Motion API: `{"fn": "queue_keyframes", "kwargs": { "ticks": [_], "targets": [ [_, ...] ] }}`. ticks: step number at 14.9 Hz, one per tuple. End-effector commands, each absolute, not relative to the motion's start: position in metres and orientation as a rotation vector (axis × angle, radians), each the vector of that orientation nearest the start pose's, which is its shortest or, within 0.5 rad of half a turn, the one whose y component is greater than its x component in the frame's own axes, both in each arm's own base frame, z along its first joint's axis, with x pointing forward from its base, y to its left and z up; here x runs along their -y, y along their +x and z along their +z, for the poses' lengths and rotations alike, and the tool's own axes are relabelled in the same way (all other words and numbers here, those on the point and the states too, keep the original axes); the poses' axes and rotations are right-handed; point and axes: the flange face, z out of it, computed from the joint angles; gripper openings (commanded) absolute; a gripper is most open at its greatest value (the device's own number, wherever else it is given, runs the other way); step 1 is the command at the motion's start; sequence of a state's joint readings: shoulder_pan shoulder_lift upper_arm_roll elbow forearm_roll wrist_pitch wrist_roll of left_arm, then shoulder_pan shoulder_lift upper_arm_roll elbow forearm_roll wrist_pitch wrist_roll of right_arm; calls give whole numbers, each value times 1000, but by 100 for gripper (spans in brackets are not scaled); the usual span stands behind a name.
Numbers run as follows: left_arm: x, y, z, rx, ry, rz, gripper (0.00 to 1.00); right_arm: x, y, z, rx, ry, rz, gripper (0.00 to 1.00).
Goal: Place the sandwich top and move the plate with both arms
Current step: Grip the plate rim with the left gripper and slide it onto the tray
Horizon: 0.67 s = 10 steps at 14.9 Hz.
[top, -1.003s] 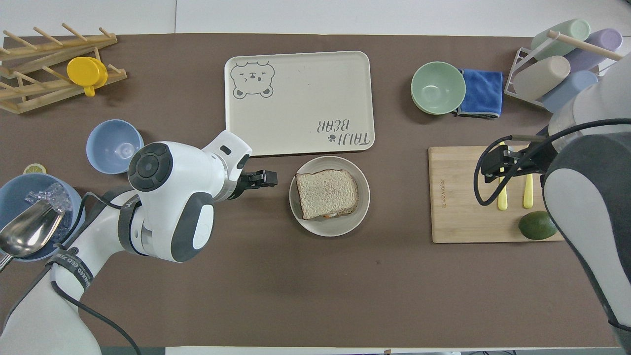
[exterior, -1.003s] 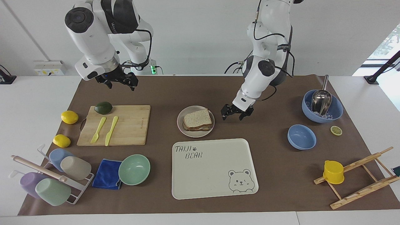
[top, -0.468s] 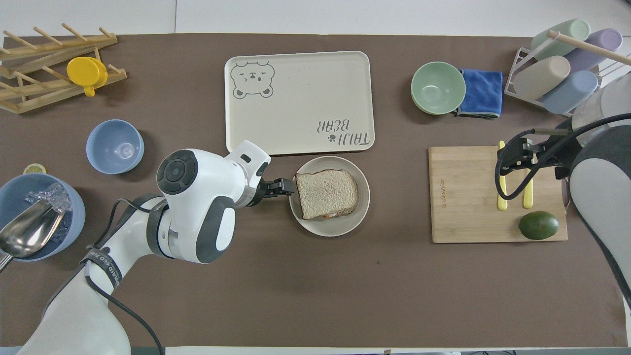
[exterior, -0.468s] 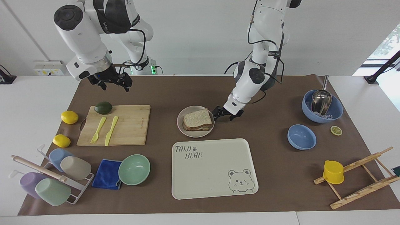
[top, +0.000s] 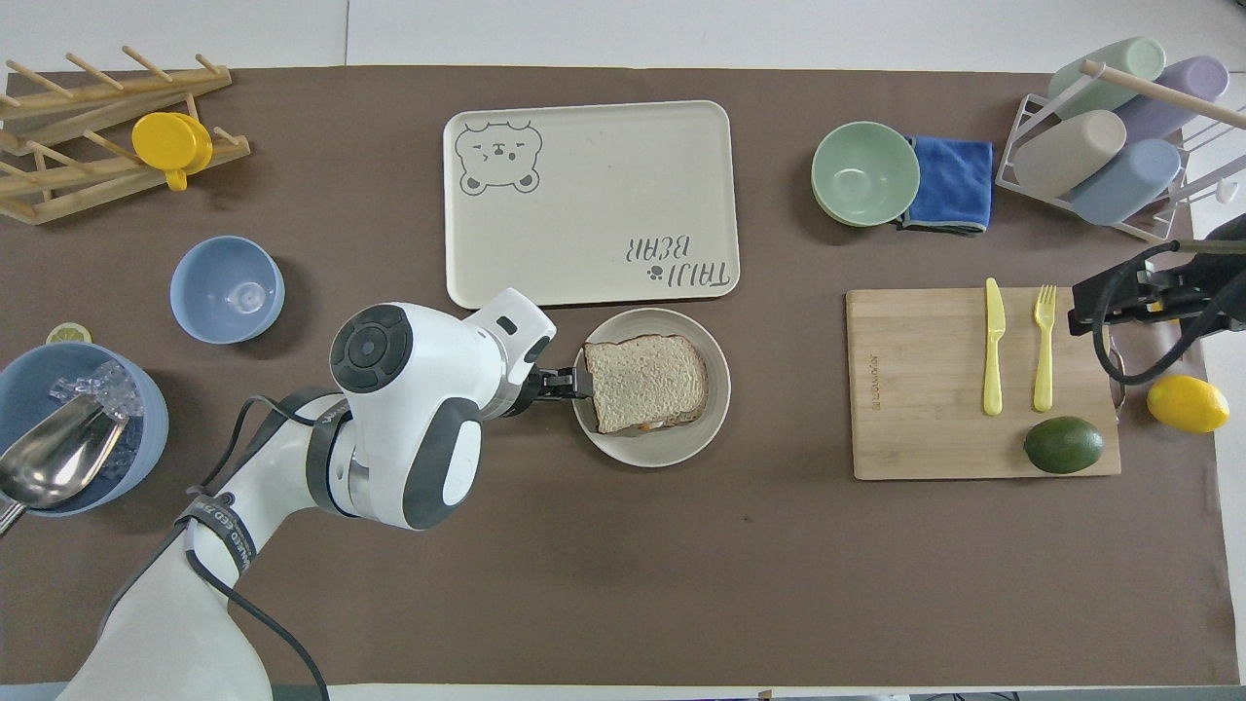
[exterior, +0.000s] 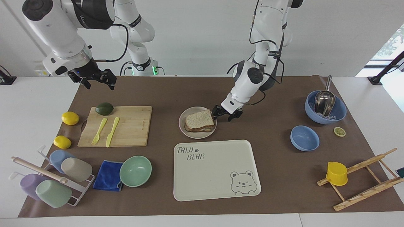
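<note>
The sandwich top (exterior: 199,119) lies on the stacked sandwich on the plate (exterior: 182,123), which stands beside the cream tray, nearer to the robots. In the overhead view the bread (top: 647,378) covers most of the plate (top: 672,454). My left gripper (exterior: 224,116) is low and open at the plate's rim on the left arm's side, with one fingertip (exterior: 216,114) at the rim; it also shows in the overhead view (top: 574,383). My right gripper (exterior: 97,83) is open and empty, raised over the table's right-arm end beside the cutting board (top: 1085,310).
The Taiji Bear tray (exterior: 217,189) lies just past the plate, farther from the robots. The cutting board (exterior: 135,138) bears a fork, a knife and an avocado. Two lemons, a mint bowl (exterior: 135,171), a blue cloth, a cup rack, two blue bowls and a wooden rack also stand around.
My left gripper has moved along the table up to the plate's rim. My right gripper has swung away from over the cutting board toward its own end of the table.
</note>
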<state>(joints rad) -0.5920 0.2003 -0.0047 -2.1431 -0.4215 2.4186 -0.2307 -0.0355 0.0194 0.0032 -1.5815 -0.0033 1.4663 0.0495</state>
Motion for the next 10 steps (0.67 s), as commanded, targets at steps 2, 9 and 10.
{"fn": "queue_keyframes", "kwargs": {
  "ticks": [2,9,10],
  "targets": [
    [329,471,307,-167,-3438,98,85,44,544,609,-115,-3107,199,100],
    [335,470,304,-170,-3443,96,65,54,545,596,-117,-3111,182,100],
    [335,471,305,-150,-3453,99,60,52,544,596,-112,-3121,203,100]
  ]
}}
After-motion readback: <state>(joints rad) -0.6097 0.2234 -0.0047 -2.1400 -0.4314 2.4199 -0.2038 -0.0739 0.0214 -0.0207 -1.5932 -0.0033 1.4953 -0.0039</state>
